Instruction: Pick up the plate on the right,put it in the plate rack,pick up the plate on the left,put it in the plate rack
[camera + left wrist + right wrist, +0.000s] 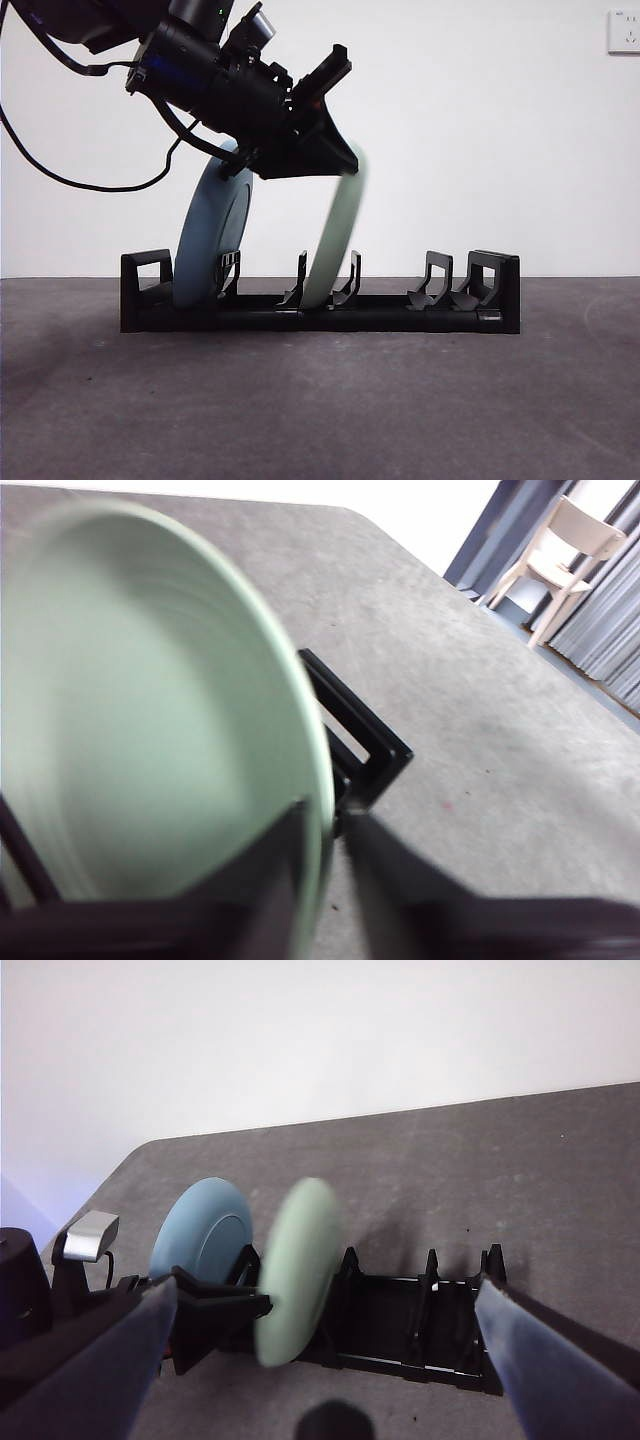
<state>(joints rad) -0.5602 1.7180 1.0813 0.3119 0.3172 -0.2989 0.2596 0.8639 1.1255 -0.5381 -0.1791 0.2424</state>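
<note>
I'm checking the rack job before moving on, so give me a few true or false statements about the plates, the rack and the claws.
1. The blue plate stands in the plate rack. True.
2. The green plate lies flat on the table. False: it leans in a middle slot of the rack, blurred.
3. The left claw has its jaws on either side of the green plate's rim. True.
4. The right claw holds the blue plate. False: it is open and hangs back from the rack, holding nothing.
5. Every slot of the rack is filled. False: the slots past the green plate, on the side away from the blue one, hold nothing.
</note>
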